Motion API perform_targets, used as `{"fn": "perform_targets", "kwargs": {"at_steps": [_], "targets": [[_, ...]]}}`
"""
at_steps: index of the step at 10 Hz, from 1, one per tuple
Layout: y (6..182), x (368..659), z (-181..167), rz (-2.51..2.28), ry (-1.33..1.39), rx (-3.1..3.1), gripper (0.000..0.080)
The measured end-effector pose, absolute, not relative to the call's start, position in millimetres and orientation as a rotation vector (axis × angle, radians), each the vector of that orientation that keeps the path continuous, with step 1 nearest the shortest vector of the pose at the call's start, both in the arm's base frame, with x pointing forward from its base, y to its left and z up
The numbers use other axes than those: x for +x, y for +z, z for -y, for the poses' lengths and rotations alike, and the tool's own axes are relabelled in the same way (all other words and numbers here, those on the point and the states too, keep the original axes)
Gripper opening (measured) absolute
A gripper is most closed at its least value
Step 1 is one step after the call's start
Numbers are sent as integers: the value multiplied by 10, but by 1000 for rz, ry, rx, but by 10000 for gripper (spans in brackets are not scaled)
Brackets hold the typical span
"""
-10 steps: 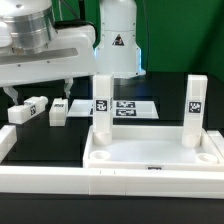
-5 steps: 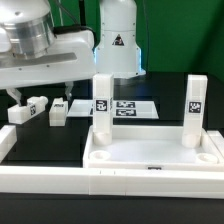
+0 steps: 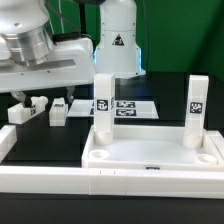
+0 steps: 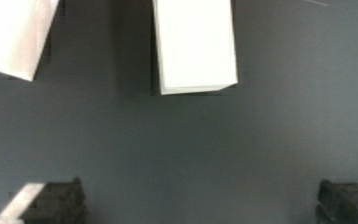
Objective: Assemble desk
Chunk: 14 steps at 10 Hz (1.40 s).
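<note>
- A white border rail ran along the near edge of the black table. A short piece of the same rail sat at the exterior view's far left.
- One loose leg lay flat on the table at the exterior view's left, with its tag end turned toward the middle.
- The gripper hung above that area on the arm, and its jaws stood wide apart. The wrist view showed the gripper with its dark fingertips at the two sides. Only bare table lay between them, and nothing was held.
- In the wrist view, a long white piece and a second white piece lay on the table ahead of the fingers, clear of them. I could not tell which leg was which there.
- A second loose leg lay flat just right of the first one, near the right-hand finger.
- The left upright leg stood in the far left corner of the tabletop, with its tag facing the camera.
- The marker board lay flat on the table behind the two upright legs.
- The tabletop lay rim-up on the table in the middle and right of the exterior view, just behind the near rail.
- The right upright leg stood in the far right corner of the tabletop.
</note>
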<state>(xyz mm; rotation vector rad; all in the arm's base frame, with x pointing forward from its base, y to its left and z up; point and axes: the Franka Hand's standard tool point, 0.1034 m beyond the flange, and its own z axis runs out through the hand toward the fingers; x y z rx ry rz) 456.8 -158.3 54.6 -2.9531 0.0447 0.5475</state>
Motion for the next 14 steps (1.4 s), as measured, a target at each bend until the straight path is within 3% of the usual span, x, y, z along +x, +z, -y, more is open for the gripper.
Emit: {"fn": "perform_targets", "kwargs": {"at_steps": [2, 7, 12, 14], "targets": [[480, 4422, 1499, -112, 708, -2893, 649], [383, 4379, 1494, -72, 1082, -2744, 649], [359, 4391, 1590, 25, 1073, -2784, 649], [273, 4396, 1664, 102, 1072, -2879, 649]]}}
